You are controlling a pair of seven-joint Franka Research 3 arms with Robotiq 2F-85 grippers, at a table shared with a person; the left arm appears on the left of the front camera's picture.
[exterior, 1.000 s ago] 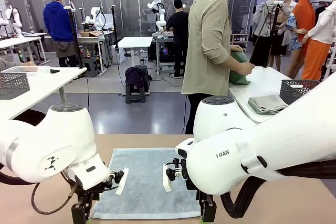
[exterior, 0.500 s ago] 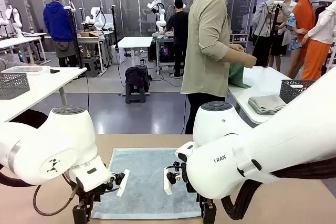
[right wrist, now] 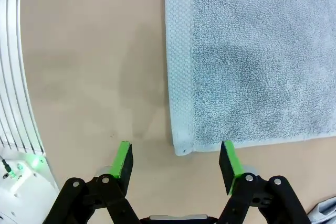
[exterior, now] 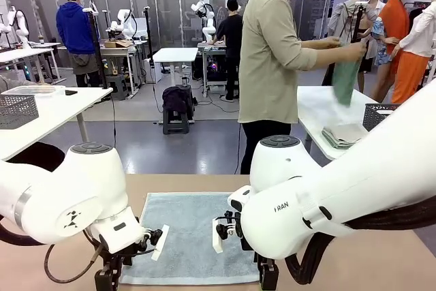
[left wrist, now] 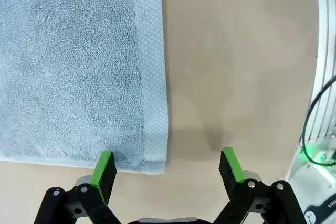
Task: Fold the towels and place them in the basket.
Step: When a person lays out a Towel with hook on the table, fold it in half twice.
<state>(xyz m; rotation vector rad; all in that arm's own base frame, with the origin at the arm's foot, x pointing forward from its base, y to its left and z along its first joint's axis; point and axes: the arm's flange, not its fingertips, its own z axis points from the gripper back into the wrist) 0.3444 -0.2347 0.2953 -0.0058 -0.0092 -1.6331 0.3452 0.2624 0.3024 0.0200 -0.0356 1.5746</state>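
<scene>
One pale blue-grey towel [exterior: 187,236] lies flat and unfolded on the tan table [exterior: 381,264] between my two arms. My left gripper [exterior: 104,280] hangs over its near left corner. In the left wrist view the gripper [left wrist: 168,166] is open, with the towel [left wrist: 73,66] corner between the green pads [left wrist: 105,169]. My right gripper [exterior: 268,276] hangs over the near right corner. Seen from the right wrist, this gripper [right wrist: 177,162] is open too and straddles the towel [right wrist: 252,56] corner. Neither holds anything. A mesh basket is on the white table at far left.
A person [exterior: 272,66] stands beyond the table's far edge, turned to a white side table [exterior: 320,110], holding up a green cloth [exterior: 346,80]. Folded grey cloths [exterior: 344,134] and a dark mesh bin [exterior: 385,117] sit there. Bare tabletop flanks the towel.
Both arms have sunk slightly toward the towel's near corners. The person has lifted the green cloth off the side table and holds it up.
</scene>
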